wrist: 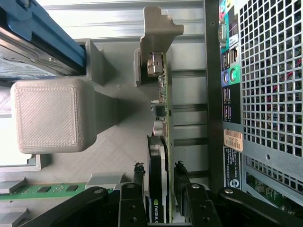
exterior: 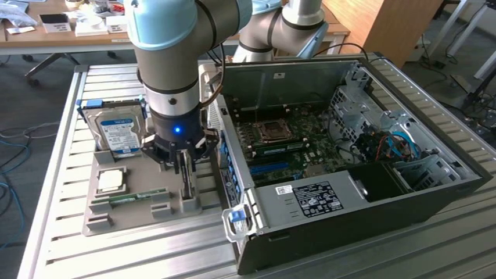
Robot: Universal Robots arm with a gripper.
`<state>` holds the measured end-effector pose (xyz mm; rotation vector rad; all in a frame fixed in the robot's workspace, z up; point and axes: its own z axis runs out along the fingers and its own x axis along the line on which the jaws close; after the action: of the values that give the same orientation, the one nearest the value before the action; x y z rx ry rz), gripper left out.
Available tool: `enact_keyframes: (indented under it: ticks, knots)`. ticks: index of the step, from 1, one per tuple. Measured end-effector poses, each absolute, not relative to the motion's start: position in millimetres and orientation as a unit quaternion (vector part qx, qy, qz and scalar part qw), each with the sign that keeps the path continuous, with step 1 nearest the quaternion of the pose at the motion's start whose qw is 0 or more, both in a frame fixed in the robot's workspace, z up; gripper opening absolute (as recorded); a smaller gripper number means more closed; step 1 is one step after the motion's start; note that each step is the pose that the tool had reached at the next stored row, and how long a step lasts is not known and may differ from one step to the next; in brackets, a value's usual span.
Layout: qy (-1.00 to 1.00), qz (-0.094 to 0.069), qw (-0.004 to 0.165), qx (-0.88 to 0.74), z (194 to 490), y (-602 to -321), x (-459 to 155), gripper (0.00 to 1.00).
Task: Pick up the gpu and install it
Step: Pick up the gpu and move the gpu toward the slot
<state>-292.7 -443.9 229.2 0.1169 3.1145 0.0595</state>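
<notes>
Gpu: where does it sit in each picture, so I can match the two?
Exterior view: the gpu stands on edge in the grey tray, under the arm, off the case to the exterior view's left.
Wrist view: the gpu is seen edge-on, alongside the case's rear panel.
Shared landmark: the blue-labelled hard drive.

I have tight room here: the computer case [exterior: 349, 229] wall stands just beside the card [wrist: 157, 156] on the exterior view's right, the upright hard drive [exterior: 118, 132] near on its left. Bare tray [exterior: 143, 177] floor lies between them. The case's upper side is open, with cables [exterior: 394, 145] crowding one corner.
</notes>
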Motion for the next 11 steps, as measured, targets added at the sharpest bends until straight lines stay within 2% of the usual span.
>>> enact_keyframes:
  ticks: [11]
  knots:
    - [0.999, 0.019, 0.012, 0.038, 229.2, -443.2, -292.7, 0.39]
